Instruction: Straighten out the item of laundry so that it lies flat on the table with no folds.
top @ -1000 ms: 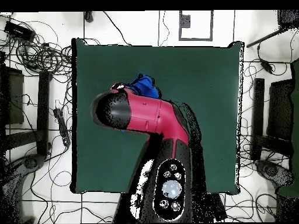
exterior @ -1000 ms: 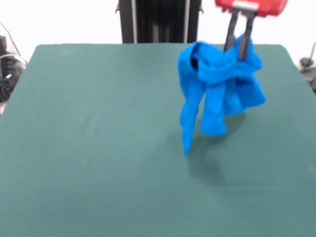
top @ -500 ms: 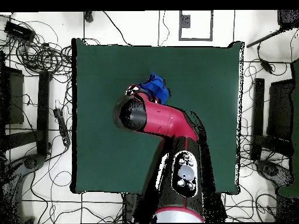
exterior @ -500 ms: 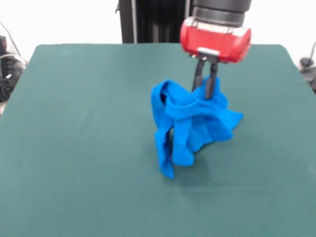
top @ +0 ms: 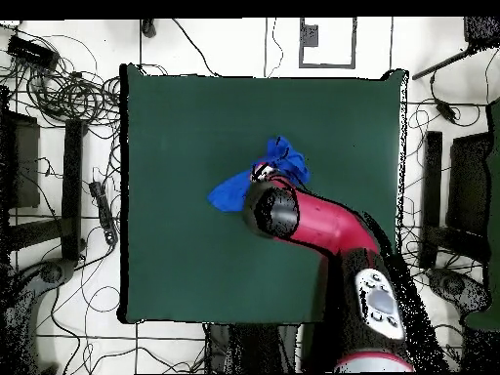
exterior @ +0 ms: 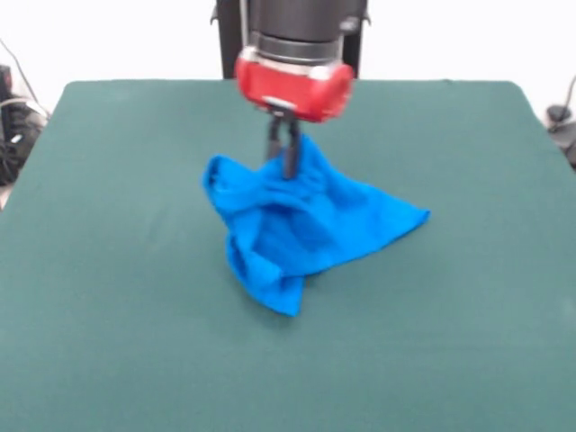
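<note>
The item of laundry [exterior: 301, 225] is a bright blue cloth, bunched and creased, with its lower part resting on the table [exterior: 117, 270] and one corner trailing to the right. My gripper [exterior: 283, 166] comes down from above and is shut on the top of the cloth, holding that part raised. In the overhead view the laundry [top: 230, 189] shows as blue patches on both sides of the arm's wrist, near the middle of the table [top: 176, 117]. The gripper itself is hidden under the arm there. No print shows on the cloth.
The red and black arm [top: 322, 220] reaches in over the green top from the bottom right of the overhead view. Cables [top: 59, 78] and dark stands lie on the floor around the table's sides.
The gripper has carried the cloth leftward in the front view and lowered it. The cloth hung in the air before; now its lower part lies spread on the table.
</note>
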You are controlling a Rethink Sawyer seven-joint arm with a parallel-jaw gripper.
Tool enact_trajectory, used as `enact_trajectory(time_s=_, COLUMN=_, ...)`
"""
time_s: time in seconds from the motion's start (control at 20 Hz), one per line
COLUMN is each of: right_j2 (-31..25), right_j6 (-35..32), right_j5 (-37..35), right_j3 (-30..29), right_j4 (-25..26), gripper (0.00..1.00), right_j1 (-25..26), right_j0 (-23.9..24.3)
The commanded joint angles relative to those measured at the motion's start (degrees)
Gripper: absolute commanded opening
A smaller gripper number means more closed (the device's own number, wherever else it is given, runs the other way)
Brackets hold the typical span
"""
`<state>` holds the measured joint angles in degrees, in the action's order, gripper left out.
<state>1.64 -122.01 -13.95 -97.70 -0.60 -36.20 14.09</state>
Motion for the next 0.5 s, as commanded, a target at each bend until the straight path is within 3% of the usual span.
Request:
enact_trajectory(time_s=0.05, right_j2=-12.6, right_j6=9.8, right_j5=1.4, right_j3=-13.4, right_j4=10.6, gripper=0.0, right_j1=-4.9, right_j0=11.6)
enact_trajectory(time_s=0.3, right_j2=-16.8, right_j6=11.7, right_j5=1.0, right_j3=-14.6, right_j4=19.3, gripper=0.0, right_j1=-4.7, right_j0=20.4)
enact_trajectory(time_s=0.5, right_j2=-18.9, right_j6=10.2, right_j5=1.0, right_j3=-13.3, right_j4=24.4, gripper=0.0, right_j1=-3.0, right_j0=23.3)
